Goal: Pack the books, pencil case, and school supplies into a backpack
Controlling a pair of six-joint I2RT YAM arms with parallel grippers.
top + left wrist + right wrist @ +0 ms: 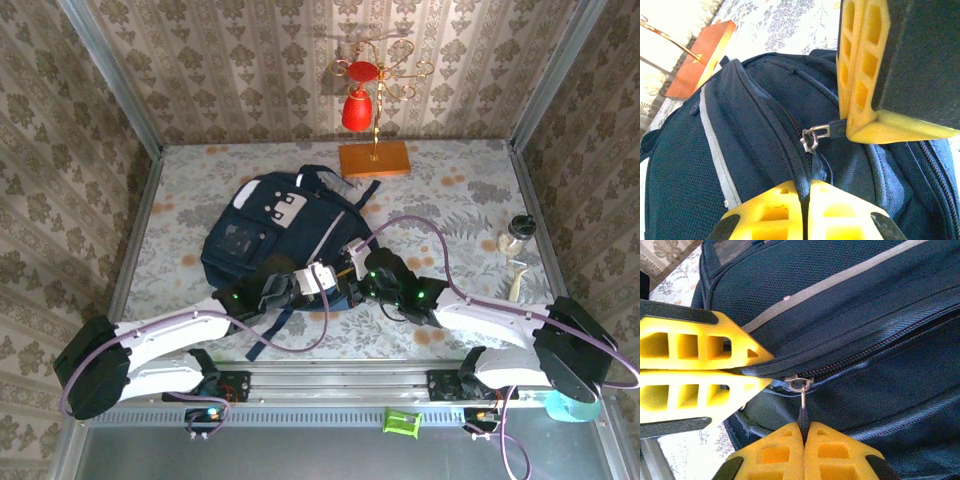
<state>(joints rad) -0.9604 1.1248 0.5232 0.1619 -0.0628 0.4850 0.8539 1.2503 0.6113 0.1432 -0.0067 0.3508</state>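
Observation:
The navy backpack (270,225) lies flat in the middle of the table, its zip (875,347) closed along the part I see. My left gripper (808,184) is shut on a fold of the backpack's fabric right beside the zip slider (810,138). My right gripper (804,426) is shut on the dark zip pull (802,412) hanging from that slider. The two grippers sit close together at the backpack's near right edge, left gripper (325,277) and right gripper (353,264). Books, pencil case and school supplies are out of view.
An orange slab (374,158) with a gold stem and red bell stands behind the backpack. A small bottle (516,232) and a pale tool (518,278) lie at the right edge. A small green item (401,422) sits on the near ledge.

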